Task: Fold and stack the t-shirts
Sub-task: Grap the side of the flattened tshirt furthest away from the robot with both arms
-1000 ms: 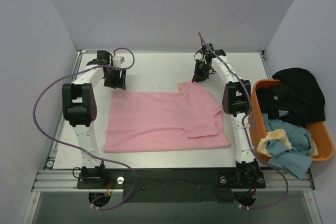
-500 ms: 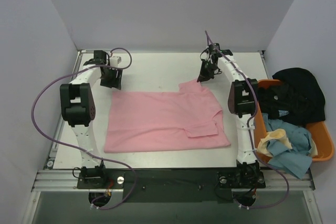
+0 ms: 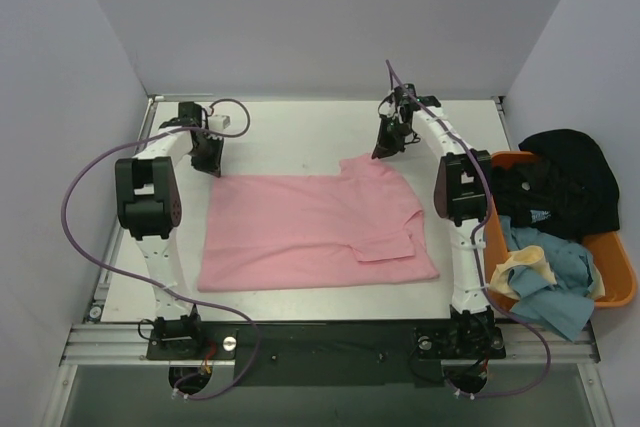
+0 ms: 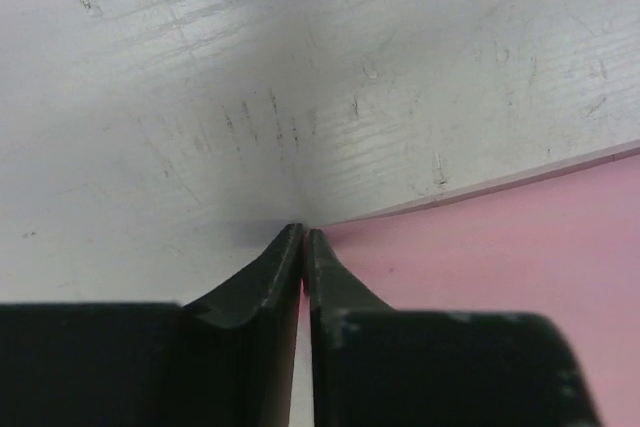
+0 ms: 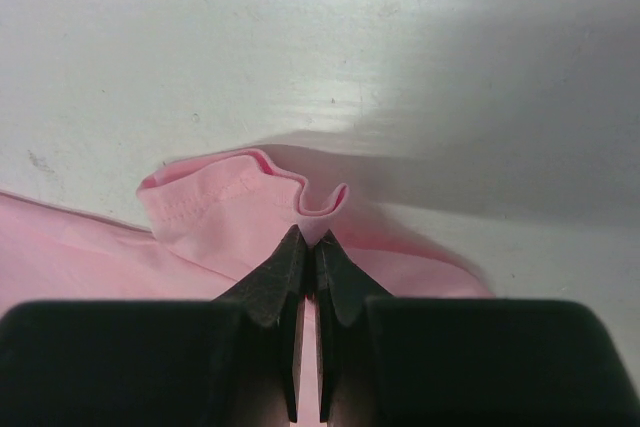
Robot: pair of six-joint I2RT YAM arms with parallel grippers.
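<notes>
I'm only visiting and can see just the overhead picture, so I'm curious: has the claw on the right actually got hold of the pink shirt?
Observer: Yes. Its wrist camera shows the right gripper shut on a bunched fold of the pink t-shirt, with the hem curled up beside the tips.
Operator: And the left claw?
Observer: The left gripper is shut too, and its tips sit right at the shirt's edge. I cannot tell whether any cloth is pinched between them.

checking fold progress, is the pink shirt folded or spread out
Mostly spread: the pink shirt lies flat on the table, with only one flap turned over near its right edge.
</notes>
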